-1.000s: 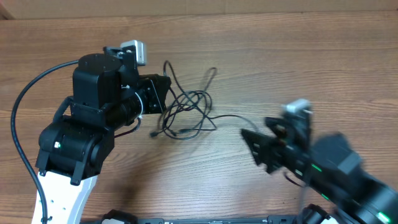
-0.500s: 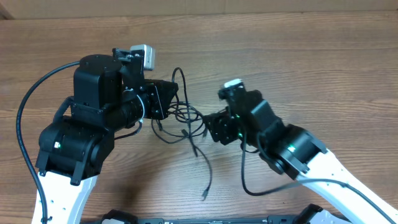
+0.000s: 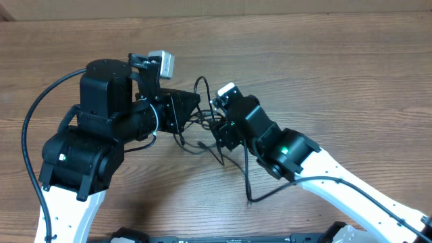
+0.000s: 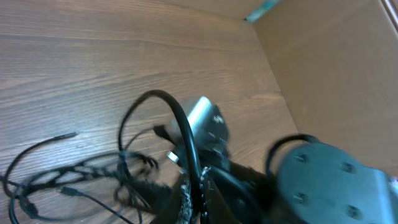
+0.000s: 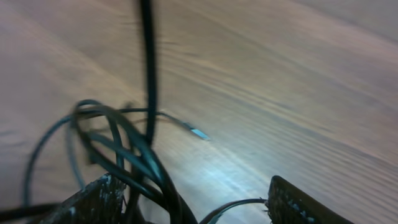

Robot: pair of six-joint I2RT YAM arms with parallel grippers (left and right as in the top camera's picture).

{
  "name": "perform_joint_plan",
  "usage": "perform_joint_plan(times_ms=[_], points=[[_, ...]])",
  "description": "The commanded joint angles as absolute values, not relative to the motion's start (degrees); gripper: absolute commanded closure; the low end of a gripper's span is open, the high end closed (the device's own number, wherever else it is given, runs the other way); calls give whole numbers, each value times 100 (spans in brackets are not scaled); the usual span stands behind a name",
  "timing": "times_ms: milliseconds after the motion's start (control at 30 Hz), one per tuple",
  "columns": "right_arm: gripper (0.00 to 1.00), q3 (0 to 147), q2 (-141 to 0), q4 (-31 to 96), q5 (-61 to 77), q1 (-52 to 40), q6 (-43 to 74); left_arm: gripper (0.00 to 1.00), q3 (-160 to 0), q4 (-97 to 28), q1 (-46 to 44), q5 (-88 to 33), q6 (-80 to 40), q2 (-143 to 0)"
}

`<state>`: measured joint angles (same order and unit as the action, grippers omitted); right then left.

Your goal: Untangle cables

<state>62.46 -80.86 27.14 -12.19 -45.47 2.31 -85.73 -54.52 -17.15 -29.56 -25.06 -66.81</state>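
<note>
Well, the cables hang in a dark bunch above the wooden table, a little left of its middle, right between the two arms. The left gripper reaches in from the left side, and the right gripper comes at the same knot from the right, so the two tips are very near each other. One thin loop stands up above the bunch toward the far side.

From the left wrist, the left gripper is pinched tight on a black cord that arches up out of its fingers, while the rest of the cables hang in the air to the left.

From the right wrist, the right gripper has its jaws spread wide. Several strands of the cables crowd against its left finger, and a silver-tipped plug hangs above the wood just beyond.
</note>
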Motion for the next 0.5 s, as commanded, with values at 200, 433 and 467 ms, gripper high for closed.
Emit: perform_joint_plan(times_ms=[200, 433, 467], points=[[28, 6235, -8425, 2163, -3041, -4475, 145, 96, -8613, -5669, -1691, -3334, -2265, -6663], [27, 6250, -8418, 1653, -3033, -3990, 939, 96, -8613, -6215, -1688, -3107, -1925, -6663], [27, 6274, -8409, 1664, -2952, -3861, 1096, 96, -8613, -6316, -1688, -2928, -1927, -6663]])
